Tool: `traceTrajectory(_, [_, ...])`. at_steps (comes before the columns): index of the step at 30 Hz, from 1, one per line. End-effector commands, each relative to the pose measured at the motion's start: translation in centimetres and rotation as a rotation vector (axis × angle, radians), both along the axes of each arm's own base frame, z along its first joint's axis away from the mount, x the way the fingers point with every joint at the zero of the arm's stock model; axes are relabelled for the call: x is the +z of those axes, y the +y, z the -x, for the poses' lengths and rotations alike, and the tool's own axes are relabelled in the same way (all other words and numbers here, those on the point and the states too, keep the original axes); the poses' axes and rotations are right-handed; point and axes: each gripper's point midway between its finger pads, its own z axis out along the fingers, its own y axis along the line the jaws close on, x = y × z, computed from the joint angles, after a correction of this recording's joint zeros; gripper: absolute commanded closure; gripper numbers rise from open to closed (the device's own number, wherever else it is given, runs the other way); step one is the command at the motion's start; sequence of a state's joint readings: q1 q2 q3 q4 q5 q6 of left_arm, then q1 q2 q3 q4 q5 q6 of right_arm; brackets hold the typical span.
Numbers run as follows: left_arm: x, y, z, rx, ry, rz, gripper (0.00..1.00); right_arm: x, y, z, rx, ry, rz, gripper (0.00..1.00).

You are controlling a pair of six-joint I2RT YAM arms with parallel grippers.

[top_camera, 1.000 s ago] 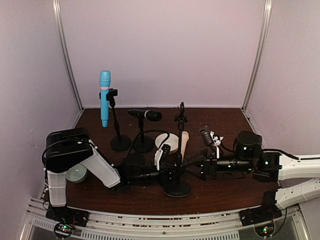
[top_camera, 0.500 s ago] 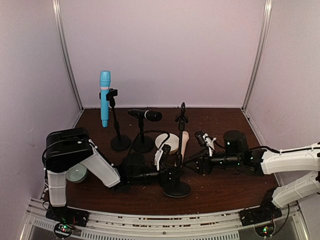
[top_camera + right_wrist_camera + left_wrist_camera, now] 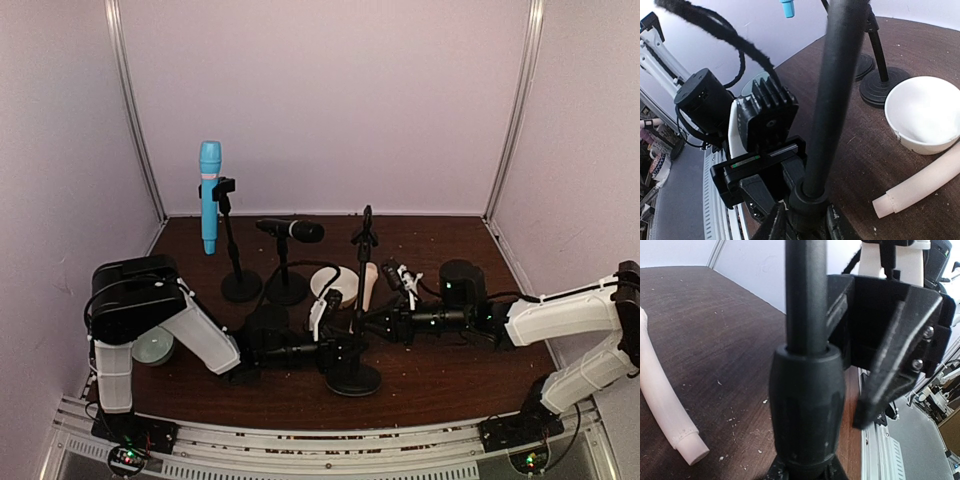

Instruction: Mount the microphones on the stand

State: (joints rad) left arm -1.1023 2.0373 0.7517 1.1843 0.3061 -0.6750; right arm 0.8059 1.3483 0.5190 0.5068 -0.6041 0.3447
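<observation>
The light blue microphone (image 3: 208, 196) stands clipped upright in the tall left stand. On the short stand lies the black microphone (image 3: 291, 229), level in its clip. The cream-pink microphone (image 3: 370, 285) (image 3: 660, 400) (image 3: 920, 187) lies loose on the table. A third stand (image 3: 361, 290) with an empty clip rises in front. My left gripper (image 3: 340, 352) (image 3: 807, 471) is shut on its lower collar (image 3: 807, 405) from the left. From the right, my right gripper (image 3: 372, 325) (image 3: 805, 226) is closing its fingers round that collar (image 3: 807, 197).
A white bowl (image 3: 335, 285) (image 3: 922, 117) sits just behind the front stand, beside the cream-pink microphone. A pale green bowl (image 3: 153, 347) lies by the left arm's base. The two rear stands' round bases (image 3: 262, 287) (image 3: 885, 82) stand close together. Booth walls close in on three sides.
My right arm has reached left to the front stand and its jaws are closing round the pole's collar. The left gripper has kept its hold and not moved.
</observation>
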Motion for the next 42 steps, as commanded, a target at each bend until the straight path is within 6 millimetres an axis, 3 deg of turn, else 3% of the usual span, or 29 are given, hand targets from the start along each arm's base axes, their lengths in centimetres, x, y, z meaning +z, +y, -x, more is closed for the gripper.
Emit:
traceTrajectory(1, [1.8,-0.5,-0.2,-0.013,-0.034,0.036,1.0,2.9,1.0,-0.2,-0.011,-0.041,-0.079,0.76])
traceTrajectory(5, [1.9,-0.5,-0.6,0.01,-0.04,0.023,1.0,2.5,2.0,0.4,-0.055,-0.019,-0.021,0.86])
traceTrajectory(8, [2.1,-0.5,-0.9,0.041,-0.052,0.008,1.0,1.6,2.0,-0.5,-0.241,0.036,0.064,0.98])
traceTrajectory(13, [2.5,-0.4,-1.0,0.064,-0.096,-0.019,1.0,2.1,3.9,1.5,-0.3,0.07,0.111,1.0])
traceTrajectory(15, [2.5,-0.2,-0.9,0.067,-0.095,-0.02,1.0,2.7,3.3,1.8,-0.293,0.069,0.112,0.97])
traceTrajectory(19, [2.3,0.1,-0.6,0.06,-0.101,-0.026,1.0,4.5,0.1,1.5,-0.283,-0.014,0.067,0.87])
traceTrajectory(22, [2.3,0.3,-0.4,0.048,-0.106,-0.02,1.0,4.6,-1.2,1.7,-0.233,-0.061,0.059,0.65])
traceTrajectory(25, [2.6,0.2,0.3,0.011,-0.119,0.005,1.0,3.4,-1.3,2.3,-0.148,-0.059,0.087,0.45])
traceTrajectory(28, [3.5,0.1,1.3,-0.046,-0.148,0.053,1.0,2.4,-0.8,2.4,-0.078,-0.047,0.078,0.4])
traceTrajectory(35, [4.1,-0.2,2.4,-0.116,-0.16,0.085,1.0,2.1,1.0,2.1,0.037,-0.067,-0.031,0.45])
traceTrajectory(42, [3.6,-0.1,2.5,-0.119,-0.146,0.069,1.0,1.6,2.4,2.1,0.078,-0.037,-0.073,0.66])
